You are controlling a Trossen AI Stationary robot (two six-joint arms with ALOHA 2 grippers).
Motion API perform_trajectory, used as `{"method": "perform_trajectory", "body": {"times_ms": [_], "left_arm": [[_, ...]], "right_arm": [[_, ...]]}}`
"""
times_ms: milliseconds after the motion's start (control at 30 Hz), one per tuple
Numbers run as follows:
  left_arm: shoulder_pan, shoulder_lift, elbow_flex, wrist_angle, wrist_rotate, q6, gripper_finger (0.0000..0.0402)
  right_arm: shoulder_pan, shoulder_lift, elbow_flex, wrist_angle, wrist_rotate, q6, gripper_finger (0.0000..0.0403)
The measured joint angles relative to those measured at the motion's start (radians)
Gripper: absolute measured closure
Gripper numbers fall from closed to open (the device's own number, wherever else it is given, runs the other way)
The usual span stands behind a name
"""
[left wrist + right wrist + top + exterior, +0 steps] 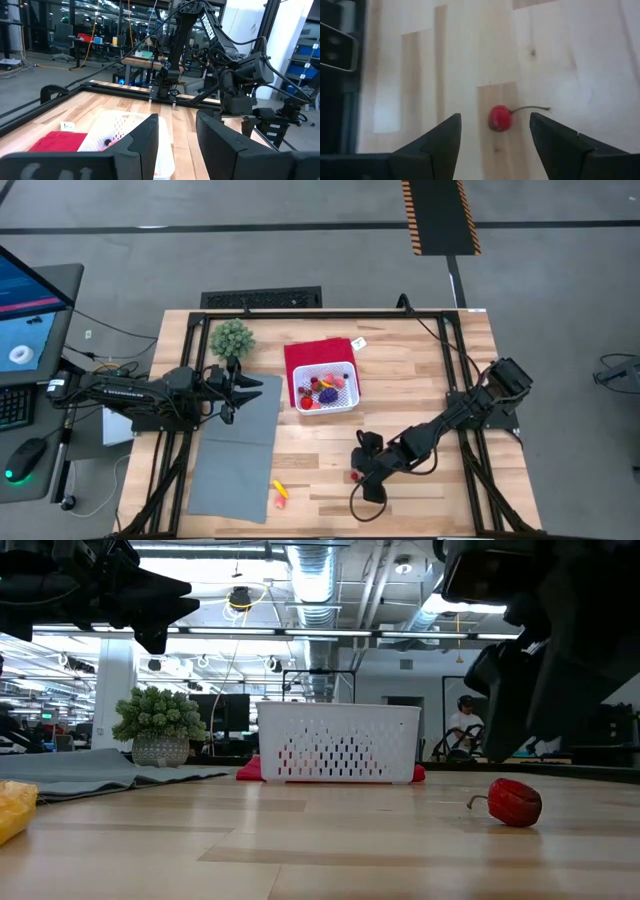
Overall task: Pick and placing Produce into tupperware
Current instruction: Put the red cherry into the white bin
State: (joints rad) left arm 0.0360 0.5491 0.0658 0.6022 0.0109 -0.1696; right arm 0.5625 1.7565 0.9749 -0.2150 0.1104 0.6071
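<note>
Right gripper (495,137) hangs low over the front part of the bench, its two fingers spread wide with nothing between them; a red cherry (500,118) with a thin stem lies on the wood just ahead of the fingertips, in line with the gap and not touched; from above, the same cherry (354,475) sits beside the gripper's dark head, nearer the front edge than the middle; in the low view it rests alone on the bare wood. Left gripper (177,137) waits above the grey mat (235,450) by the left edge of the bench, fingers parted a little and holding nothing.

White tupperware (325,388) stands toward the back of the bench on a red cloth (305,355), well apart from the cherry; several pieces of produce (325,390), red, pink and purple, already lie inside it; open wood stretches between cherry and container; a yellow piece (280,491) lies at the mat's front right corner, just beside its edge. A green bushy plant (231,338) stands near the back left corner.

Bench (420,380) is pale butcher-block wood framed by black rails; beyond it the low view shows a workshop with ceiling ducts, desks and a seated person (462,725) far behind.
</note>
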Motion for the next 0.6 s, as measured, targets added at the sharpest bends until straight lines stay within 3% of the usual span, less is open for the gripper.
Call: {"method": "perform_trajectory", "body": {"times_ms": [600], "left_arm": [[0.000, 0.000, 0.000, 0.000, 0.000, 0.000, 0.0281]], "right_arm": [[0.007, 0.062, 0.004, 0.000, 0.022, 0.040, 0.0143]]}}
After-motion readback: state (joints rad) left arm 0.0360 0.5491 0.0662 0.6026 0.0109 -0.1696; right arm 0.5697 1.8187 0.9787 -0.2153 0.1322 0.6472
